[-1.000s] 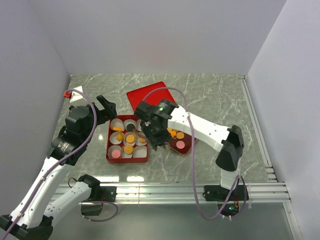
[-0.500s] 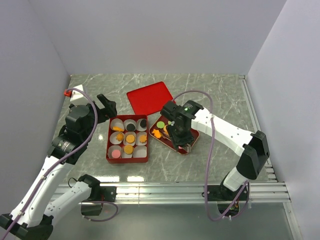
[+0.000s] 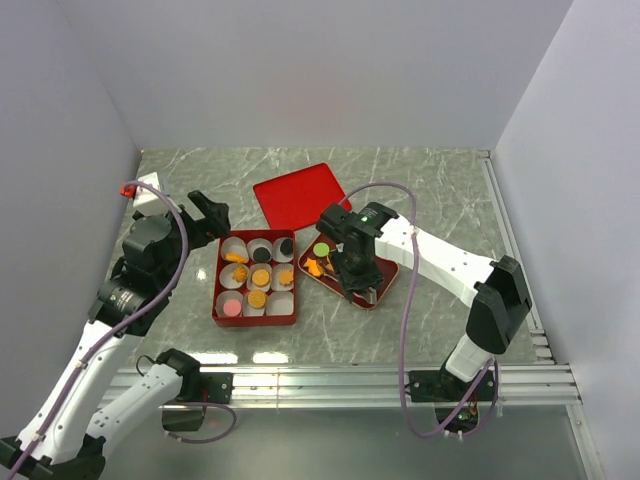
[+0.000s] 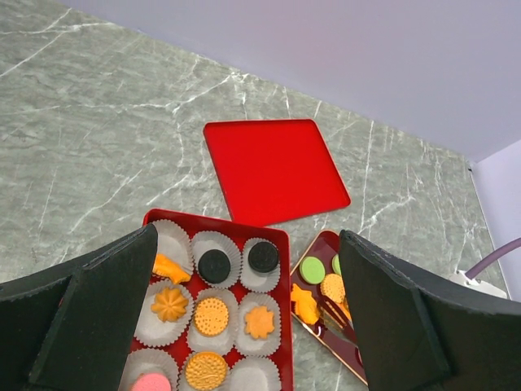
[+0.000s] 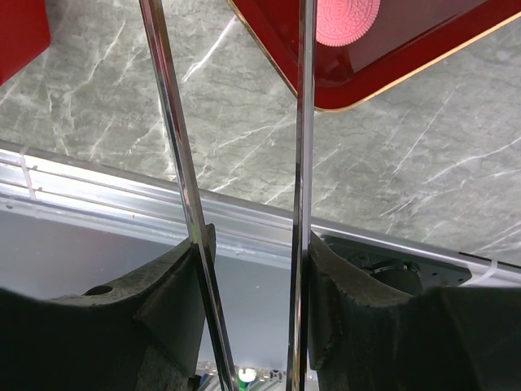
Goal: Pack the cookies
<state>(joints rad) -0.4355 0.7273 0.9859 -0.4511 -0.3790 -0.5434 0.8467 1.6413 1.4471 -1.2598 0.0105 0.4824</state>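
**Status: cookies [image 3: 258, 278] split between red box [image 3: 250, 321] and small tray [image 5: 383, 77]**

Box cookies sit in paper cups [image 4: 257, 380]. The tray is just right of the box. right gripper [image 3: 357, 272] is over the tray: metal blades [image 5: 175, 138] gapped, tips out of frame, can't tell grip. left gripper [image 3: 212, 215] gapes wide, empty, by the box's far-left corner. lid [image 3: 298, 195] lies beyond.

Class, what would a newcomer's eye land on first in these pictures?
The red box left of centre, its white paper cups holding orange, black and pink cookies. To its right, a red tray of loose cookies sits under the right arm; a flat red lid lies behind.
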